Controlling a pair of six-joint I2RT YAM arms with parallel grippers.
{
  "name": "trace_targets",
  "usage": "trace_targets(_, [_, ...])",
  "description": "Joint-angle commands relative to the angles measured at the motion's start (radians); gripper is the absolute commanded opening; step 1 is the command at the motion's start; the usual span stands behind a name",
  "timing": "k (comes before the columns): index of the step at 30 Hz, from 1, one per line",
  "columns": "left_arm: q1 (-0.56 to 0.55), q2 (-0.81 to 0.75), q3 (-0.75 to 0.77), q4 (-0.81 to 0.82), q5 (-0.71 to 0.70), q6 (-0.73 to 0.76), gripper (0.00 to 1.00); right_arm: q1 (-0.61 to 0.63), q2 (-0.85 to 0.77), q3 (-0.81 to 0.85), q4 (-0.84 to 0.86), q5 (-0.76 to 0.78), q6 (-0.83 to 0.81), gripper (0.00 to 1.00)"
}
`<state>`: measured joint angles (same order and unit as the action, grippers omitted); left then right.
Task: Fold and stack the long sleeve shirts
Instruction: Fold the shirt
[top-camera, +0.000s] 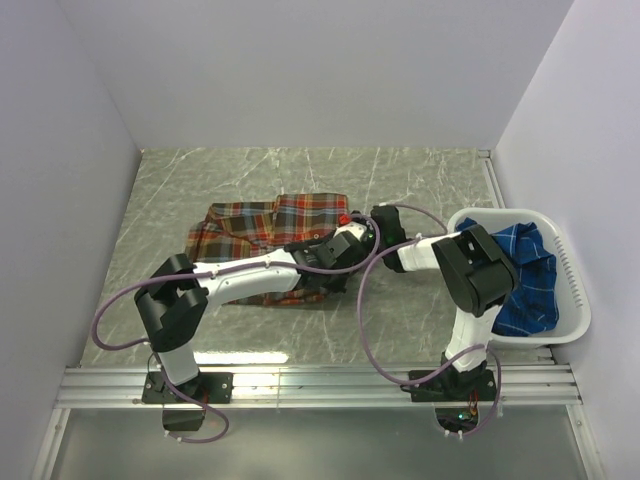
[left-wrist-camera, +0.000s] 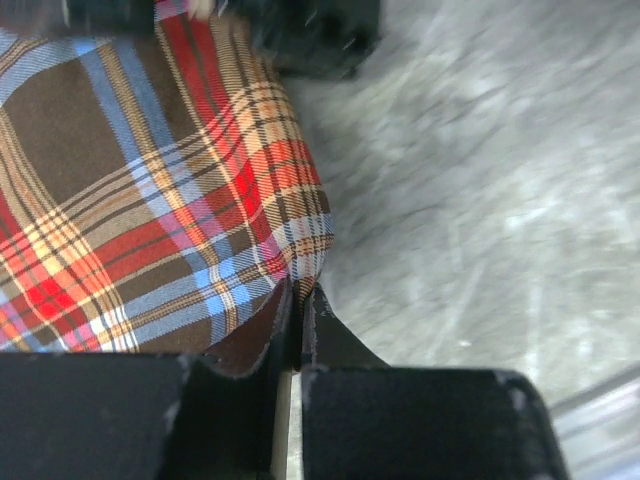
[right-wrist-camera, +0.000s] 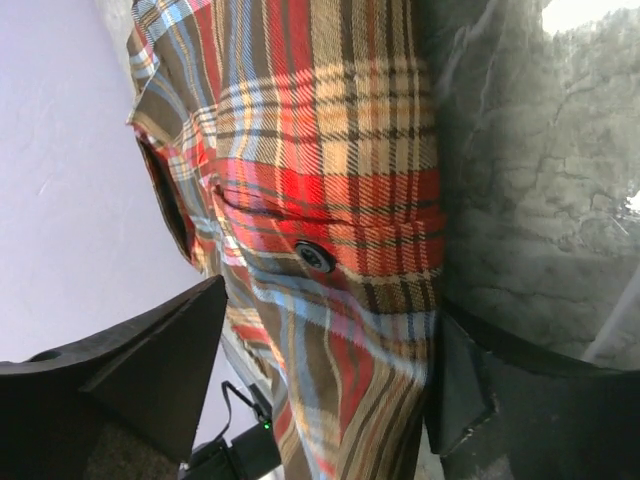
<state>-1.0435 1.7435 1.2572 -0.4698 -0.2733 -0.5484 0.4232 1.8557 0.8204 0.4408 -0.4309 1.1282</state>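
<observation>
The red-orange plaid shirt (top-camera: 260, 232) lies partly folded on the grey table, mid-scene. My left gripper (top-camera: 343, 243) reaches over its right edge and is shut on a corner of the cloth (left-wrist-camera: 305, 262), the jaws pinched tight above the table. My right gripper (top-camera: 370, 218) is at the shirt's right edge too, close to the left one. It is open, its fingers (right-wrist-camera: 165, 360) wide apart with the plaid cloth (right-wrist-camera: 330, 200) and a dark button between them. The blue plaid shirt (top-camera: 525, 280) lies crumpled in the basket.
A white plastic basket (top-camera: 575, 290) stands at the right, against the right wall. White walls close in the left, back and right of the marbled grey table (top-camera: 420, 180). A metal rail (top-camera: 320, 385) runs along the near edge by the arm bases.
</observation>
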Motion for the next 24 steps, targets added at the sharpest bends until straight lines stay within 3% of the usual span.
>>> trace_targets(1, [0.005,-0.041,0.059,0.069,0.092,-0.041,0.09,0.006,0.026,0.036,0.035,0.017,-0.021,0.76])
trace_targets(6, [0.011,-0.035,0.059,0.094,0.164,-0.050,0.16,0.005,0.045,0.066,0.006,0.024,-0.057,0.54])
trace_targets(9, [0.020,-0.054,0.045,0.099,0.187,-0.054,0.34,-0.001,0.037,0.089,-0.042,0.030,-0.122,0.32])
trace_targets(11, [0.037,-0.078,0.033,0.115,0.204,-0.054,0.52,-0.014,0.031,0.112,-0.080,0.029,-0.159,0.15])
trace_targets(12, [0.046,-0.103,0.019,0.118,0.215,-0.058,0.59,-0.020,0.031,0.123,-0.124,0.026,-0.180,0.12])
trace_targets(13, [0.056,-0.117,0.010,0.123,0.236,-0.065,0.73,-0.033,0.031,0.152,-0.154,0.018,-0.229,0.08])
trace_targets(14, [0.078,-0.131,0.002,0.131,0.252,-0.068,0.77,-0.040,0.037,0.172,-0.186,0.006,-0.257,0.04])
trace_targets(16, [0.106,-0.180,-0.022,0.132,0.279,-0.080,0.85,-0.049,0.046,0.216,-0.302,-0.009,-0.349,0.01])
trace_targets(24, [0.371,-0.412,-0.148,0.073,0.298,-0.102,0.84,-0.090,0.025,0.479,-0.750,0.110,-0.772,0.00])
